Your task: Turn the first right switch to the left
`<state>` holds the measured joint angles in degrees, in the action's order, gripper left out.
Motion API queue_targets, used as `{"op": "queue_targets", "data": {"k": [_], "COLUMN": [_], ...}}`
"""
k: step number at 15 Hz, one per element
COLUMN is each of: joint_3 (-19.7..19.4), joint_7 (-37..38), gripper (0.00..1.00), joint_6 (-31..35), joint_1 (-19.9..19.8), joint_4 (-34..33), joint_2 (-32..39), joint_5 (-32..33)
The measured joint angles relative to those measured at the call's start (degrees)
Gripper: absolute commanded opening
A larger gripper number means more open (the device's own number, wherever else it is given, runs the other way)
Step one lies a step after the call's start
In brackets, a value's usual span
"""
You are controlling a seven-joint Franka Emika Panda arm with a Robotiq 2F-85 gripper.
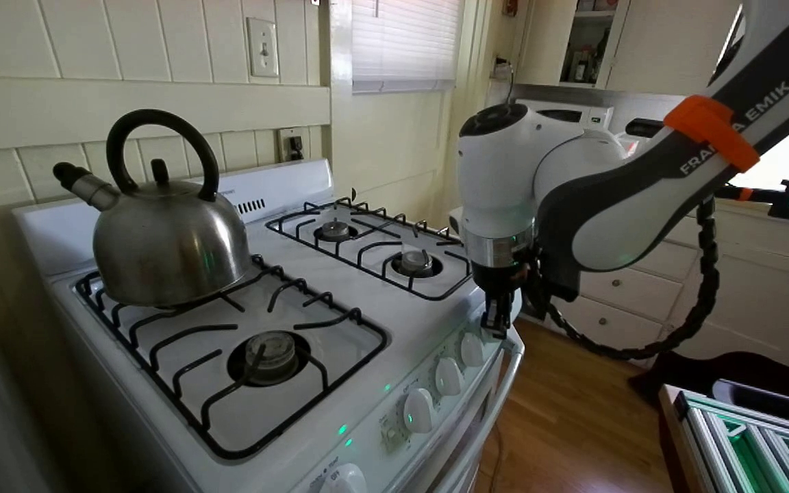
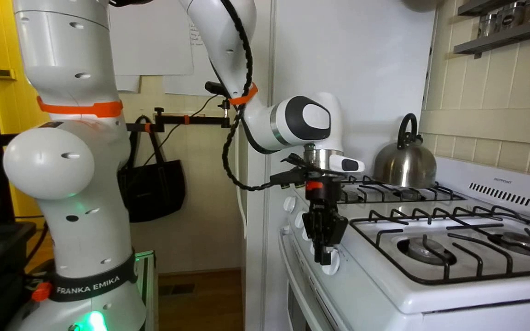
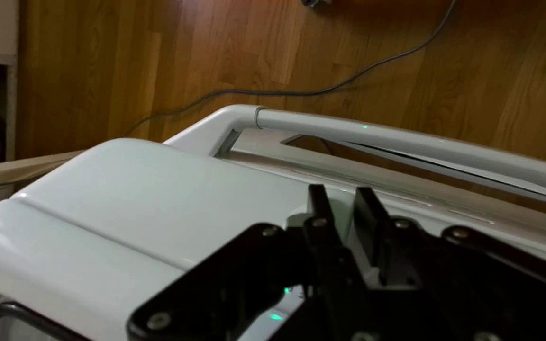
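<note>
On the stove front (image 2: 366, 289), the right-end knob (image 2: 334, 264) is part-hidden by the narrowly parted gripper (image 3: 341, 195); any grip is unclear. Hard, slick plastic is expected, best pinched across its sides.

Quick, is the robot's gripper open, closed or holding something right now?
Gripper: closed, apparently holding the right-end white stove knob between its fingers.
</note>
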<state>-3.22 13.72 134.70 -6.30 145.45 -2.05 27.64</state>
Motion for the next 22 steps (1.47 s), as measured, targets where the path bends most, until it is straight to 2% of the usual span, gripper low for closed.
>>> {"op": "queue_targets", "data": {"k": [8, 22], "joint_3": [2.0, 3.9], "joint_7": [2.9, 6.1], "gripper": [0.05, 0.05], "joint_6": [-2.2, -8.0], "joint_1": [1.9, 5.4], "joint_4": [0.5, 0.1], "joint_2": [0.6, 2.9], "joint_5": [11.3, 22.7]}}
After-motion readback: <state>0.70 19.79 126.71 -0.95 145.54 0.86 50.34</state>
